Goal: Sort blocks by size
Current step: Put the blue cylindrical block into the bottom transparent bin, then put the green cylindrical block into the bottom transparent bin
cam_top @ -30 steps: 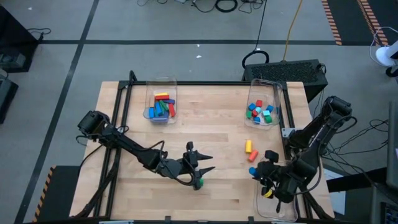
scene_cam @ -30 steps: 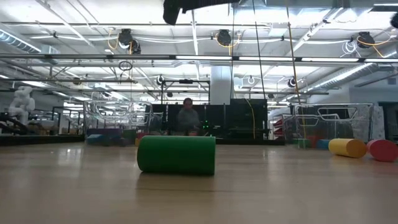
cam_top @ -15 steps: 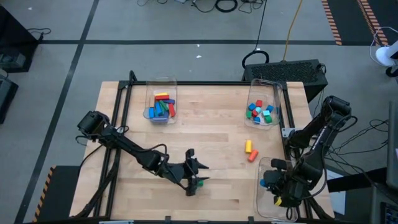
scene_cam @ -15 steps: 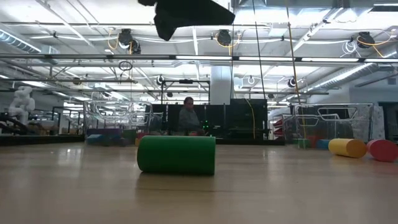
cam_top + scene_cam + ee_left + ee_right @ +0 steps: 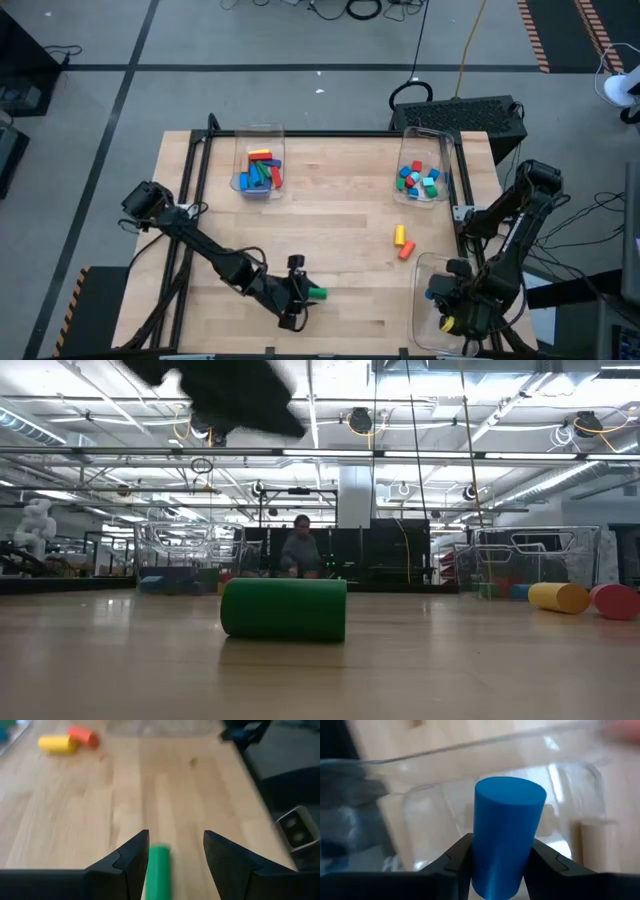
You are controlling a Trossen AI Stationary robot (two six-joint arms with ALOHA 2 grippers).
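Observation:
A green cylinder block (image 5: 316, 293) lies on its side near the table's near edge, also in the low view (image 5: 284, 608). My left gripper (image 5: 173, 862) is open and slants down over it, with the green cylinder (image 5: 159, 872) well below its fingers. My right gripper (image 5: 442, 298) hangs over a clear bin (image 5: 424, 318) at the near right corner, shut on a blue cylinder block (image 5: 507, 835). A yellow cylinder (image 5: 398, 235) and an orange-red one (image 5: 406, 250) lie on the table's right side. My right gripper pinches the blue cylinder's curved side (image 5: 479, 862) between its two fingers, near one end. The fingers point steeply down from above. The cylinder is lifted clear over the bin, and its free flat end (image 5: 510, 790) sticks out past the fingertips.
Two more clear bins stand at the far edge, one (image 5: 259, 190) at the left with longer blocks, one (image 5: 421, 196) at the right with small ones. A person stands in the room beyond the table (image 5: 300, 550). Bare wood lies between the bins.
My left gripper has moved toward the near edge and down and tipped lower, so its fingers now hang above the green cylinder, which has stayed put. My right gripper has carried the blue cylinder toward the near right corner, over the clear bin.

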